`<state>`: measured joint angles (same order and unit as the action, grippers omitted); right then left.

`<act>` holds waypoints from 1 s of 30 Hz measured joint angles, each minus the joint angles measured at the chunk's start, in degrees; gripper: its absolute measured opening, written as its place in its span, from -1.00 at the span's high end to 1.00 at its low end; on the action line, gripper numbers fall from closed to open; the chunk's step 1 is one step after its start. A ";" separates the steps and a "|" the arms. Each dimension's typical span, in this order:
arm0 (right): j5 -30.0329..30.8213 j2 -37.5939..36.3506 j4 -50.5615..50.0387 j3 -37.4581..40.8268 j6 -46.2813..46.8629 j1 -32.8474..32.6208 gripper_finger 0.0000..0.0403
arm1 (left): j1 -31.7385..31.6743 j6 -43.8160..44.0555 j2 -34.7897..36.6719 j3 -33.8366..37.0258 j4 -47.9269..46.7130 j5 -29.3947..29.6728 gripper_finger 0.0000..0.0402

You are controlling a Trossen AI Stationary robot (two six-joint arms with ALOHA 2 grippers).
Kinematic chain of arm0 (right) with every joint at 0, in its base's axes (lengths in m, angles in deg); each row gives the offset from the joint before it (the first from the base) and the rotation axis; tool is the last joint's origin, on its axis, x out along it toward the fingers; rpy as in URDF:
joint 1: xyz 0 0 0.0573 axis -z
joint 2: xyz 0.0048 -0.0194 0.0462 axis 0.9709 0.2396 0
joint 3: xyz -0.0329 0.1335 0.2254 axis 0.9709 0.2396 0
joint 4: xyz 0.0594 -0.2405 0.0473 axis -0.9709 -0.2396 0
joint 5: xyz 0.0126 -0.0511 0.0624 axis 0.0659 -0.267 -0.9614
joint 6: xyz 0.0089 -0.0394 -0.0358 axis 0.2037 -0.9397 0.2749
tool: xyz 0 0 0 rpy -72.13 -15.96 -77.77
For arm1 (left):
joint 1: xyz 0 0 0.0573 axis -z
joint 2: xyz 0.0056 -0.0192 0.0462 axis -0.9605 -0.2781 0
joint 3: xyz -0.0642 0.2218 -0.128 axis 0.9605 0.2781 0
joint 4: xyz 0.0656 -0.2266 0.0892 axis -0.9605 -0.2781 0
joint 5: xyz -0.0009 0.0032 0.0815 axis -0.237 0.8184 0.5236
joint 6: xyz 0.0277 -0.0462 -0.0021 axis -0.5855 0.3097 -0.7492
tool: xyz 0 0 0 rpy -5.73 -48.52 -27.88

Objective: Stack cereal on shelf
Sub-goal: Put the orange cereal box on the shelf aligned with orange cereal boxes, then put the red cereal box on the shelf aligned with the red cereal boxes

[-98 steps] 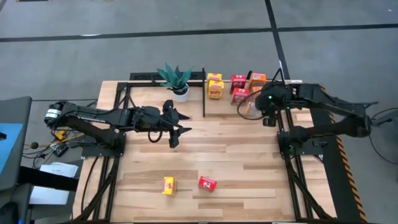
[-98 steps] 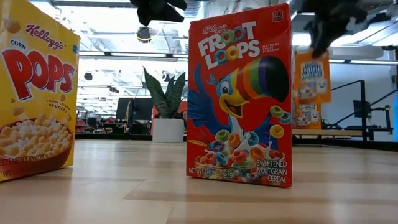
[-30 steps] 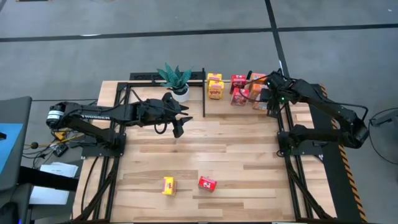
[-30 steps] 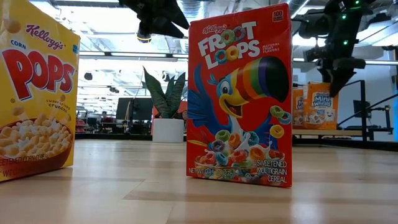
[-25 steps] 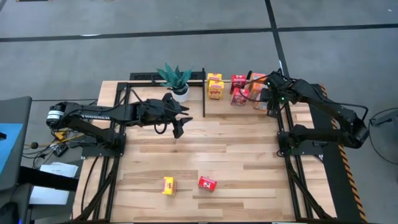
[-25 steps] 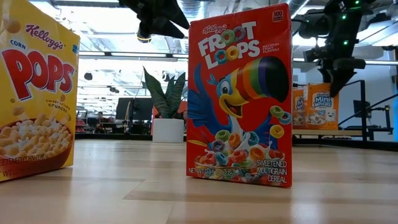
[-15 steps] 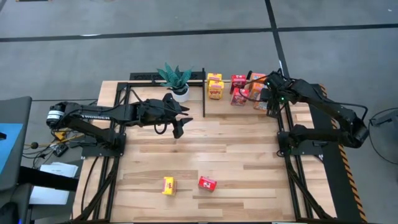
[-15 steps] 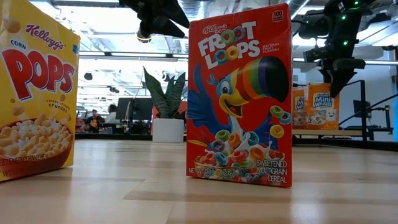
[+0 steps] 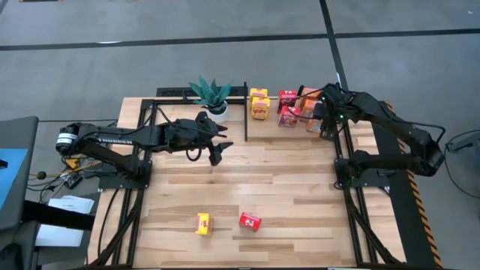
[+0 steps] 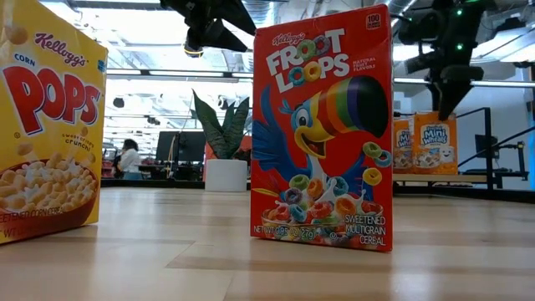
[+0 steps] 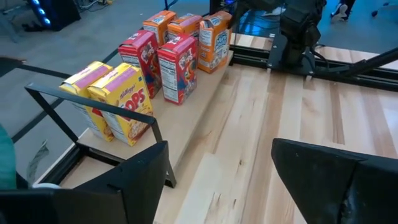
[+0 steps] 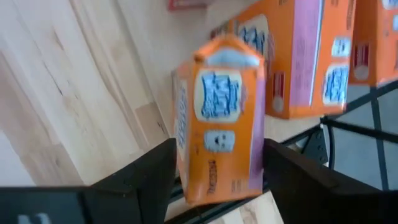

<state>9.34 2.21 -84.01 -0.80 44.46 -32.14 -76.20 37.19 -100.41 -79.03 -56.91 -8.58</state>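
Yellow [image 9: 259, 105], red [image 9: 287, 109] and orange [image 9: 309, 99] cereal boxes stand on their bottom ends on the shelf [image 11: 183, 130] at the table's far right. My right gripper [image 9: 324, 120] hangs open just above the nearest orange box [image 12: 217, 118], one finger on either side of its top; that box [image 10: 435, 142] stands on the shelf. My left gripper [image 9: 216, 155] hovers open and holds nothing above the table's middle left [image 11: 217, 162]. A yellow box [image 9: 203, 223] and a red box [image 9: 250, 221] stand upright near the front edge.
A potted green plant [image 9: 212, 96] stands at the far edge, left of the shelf's black post [image 9: 246, 112]. Bare wood lies between the arms and the two front boxes. A person [image 10: 129, 159] shows far off in the room behind.
My right gripper has risen a little over the orange box, which stays standing on the shelf. A few seconds before, it carried that box through the air toward the shelf.
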 joint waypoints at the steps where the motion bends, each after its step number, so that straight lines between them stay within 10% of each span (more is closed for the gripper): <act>1: -0.05 0.31 0.00 -0.33 0.23 -0.38 -0.32 | 0.00 0.01 0.01 0.00 -0.01 0.11 -0.40; 18: 1.64 1.80 -5.82 -11.50 7.02 -1.26 -0.72 | 0.00 0.42 0.02 -0.02 -0.26 0.43 -0.42; 30: 6.07 1.75 -19.36 -15.21 35.98 -10.97 0.18 | 0.00 0.02 0.04 -0.02 -0.31 0.50 -0.42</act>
<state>15.41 3.96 -103.37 -16.02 80.44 -43.11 -76.20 37.22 -100.36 -79.05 -57.22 -8.08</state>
